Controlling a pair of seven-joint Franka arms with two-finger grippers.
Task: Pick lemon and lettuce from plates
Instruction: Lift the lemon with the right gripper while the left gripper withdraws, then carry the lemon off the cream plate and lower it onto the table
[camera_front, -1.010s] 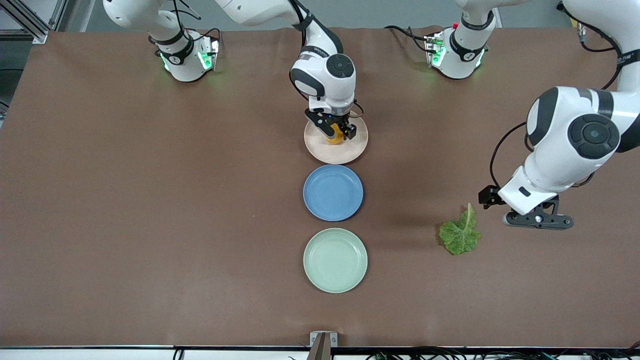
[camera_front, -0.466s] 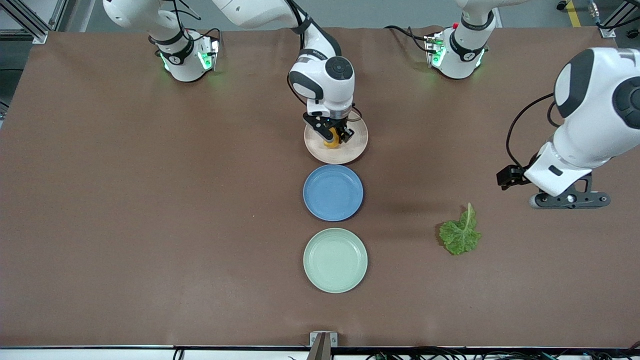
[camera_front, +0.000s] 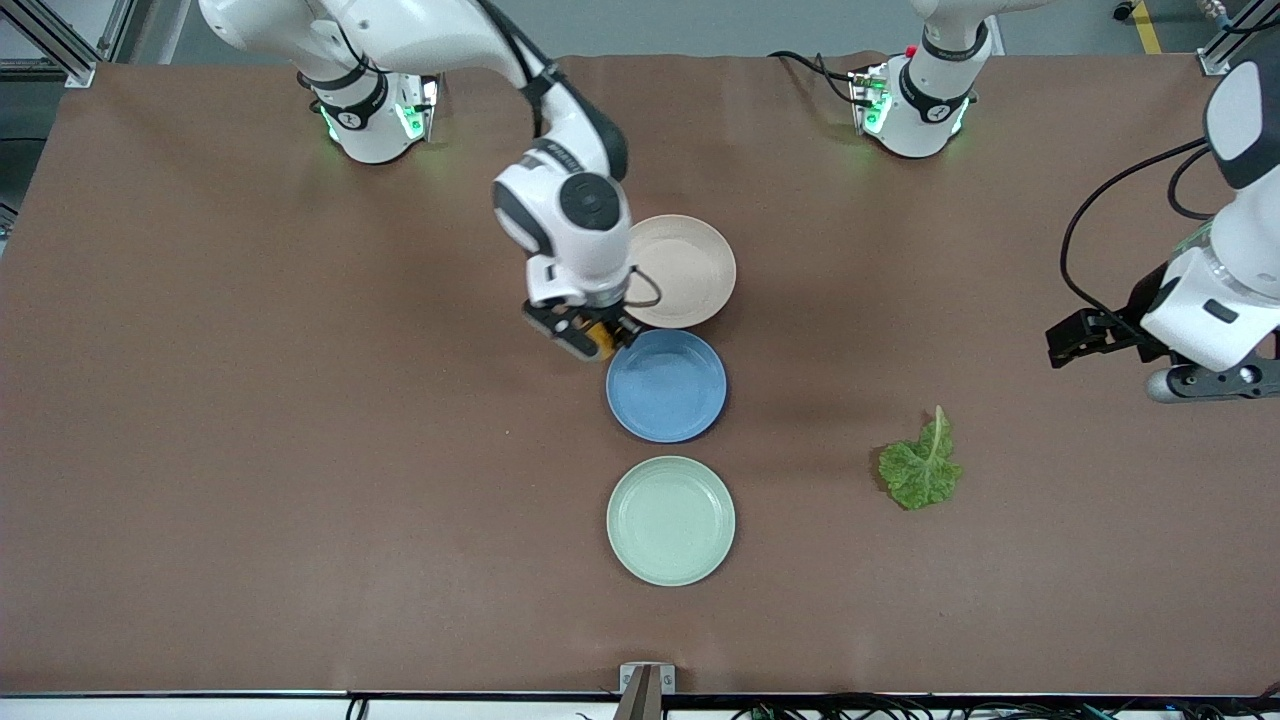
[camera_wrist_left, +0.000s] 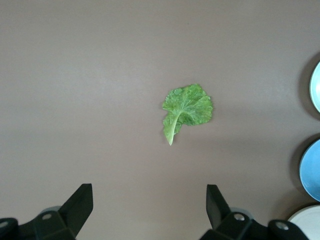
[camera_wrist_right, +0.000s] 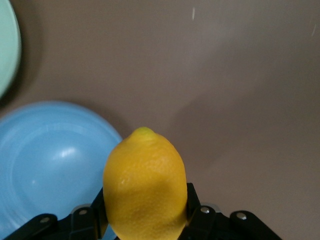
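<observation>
My right gripper (camera_front: 592, 340) is shut on the lemon (camera_front: 600, 338), a yellow oval (camera_wrist_right: 145, 185), and holds it in the air over the table just beside the blue plate's rim. The beige-pink plate (camera_front: 690, 270) is bare. The mint green plate (camera_front: 670, 520), nearest the front camera, is bare too. The lettuce (camera_front: 922, 470) lies flat on the table toward the left arm's end, off any plate. My left gripper (camera_front: 1205, 383) hangs open and empty above the table past the leaf; its wrist view shows the lettuce (camera_wrist_left: 187, 107) well ahead of the open gripper (camera_wrist_left: 148, 210).
A blue plate (camera_front: 666, 385) sits between the beige and mint plates, the three in a line down the table's middle. The brown table (camera_front: 300, 450) stretches wide toward the right arm's end. Both arm bases stand along the table's edge farthest from the front camera.
My right gripper shut on the lemon, lifted it off the beige-pink plate and carried it beside the blue plate. My left arm drew away from the lettuce toward its end of the table.
</observation>
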